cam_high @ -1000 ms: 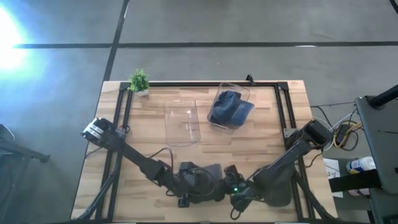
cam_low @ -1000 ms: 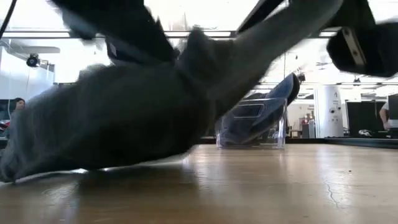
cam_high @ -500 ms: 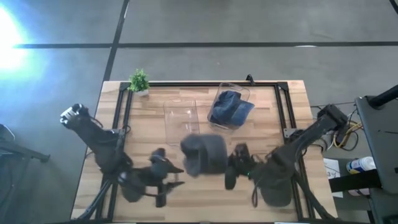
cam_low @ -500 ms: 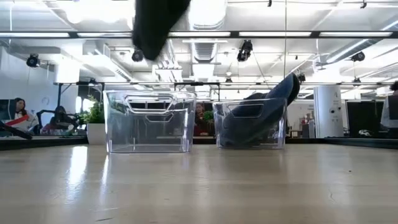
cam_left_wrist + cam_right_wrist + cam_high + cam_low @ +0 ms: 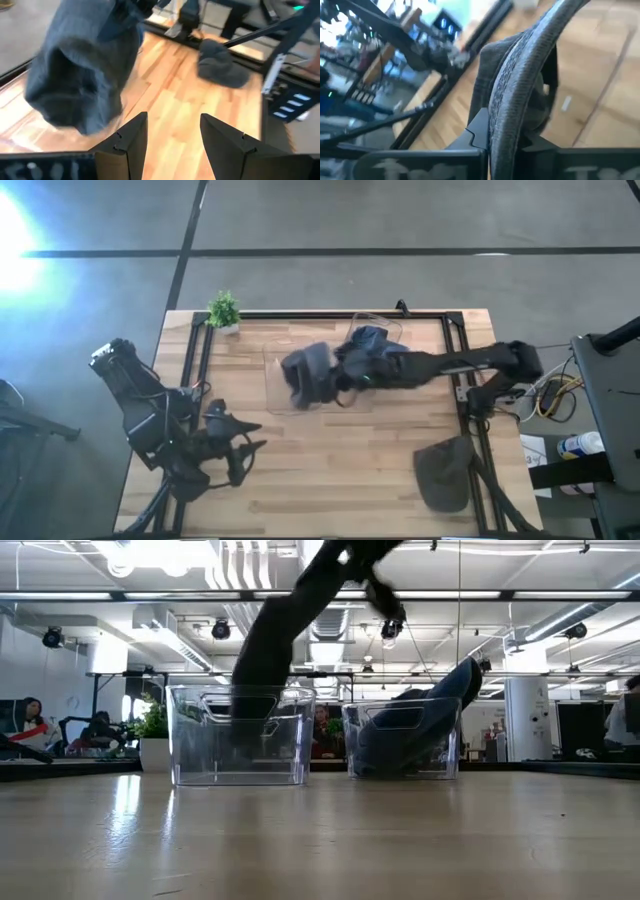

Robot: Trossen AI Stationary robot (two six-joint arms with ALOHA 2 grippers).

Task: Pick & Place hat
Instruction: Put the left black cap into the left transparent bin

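Observation:
A dark grey hat (image 5: 308,374) hangs from my right gripper (image 5: 342,374) above the empty clear bin (image 5: 290,395) on the far half of the table. In the low view the hat (image 5: 268,650) reaches down behind that bin's front wall (image 5: 240,755). A second clear bin (image 5: 372,330) beside it holds a blue hat (image 5: 372,352). Another grey hat (image 5: 443,472) lies flat at the table's right near corner. My left gripper (image 5: 240,446) is open near the left near edge, far from all of them; its wrist view shows the open fingers (image 5: 131,135) and the held hat (image 5: 80,70). My right gripper (image 5: 506,142) pinches the grey hat by its ribbed rim (image 5: 516,95), which passes edge-on between the two fingers. The arm reaches in from the table's right, roughly level. The hat is lifted clear of the table and hangs below the fingers, slack.
A small potted plant (image 5: 223,310) stands at the far left corner. A black frame rail (image 5: 300,315) runs along the far edge and down both sides. Bare wood lies across the near middle of the table (image 5: 330,470).
My right gripper has lifted the grey hat off the near edge and carried it up and toward the far edge, until it hangs over the empty clear bin. My left gripper has drawn back from the hat toward the table's left.

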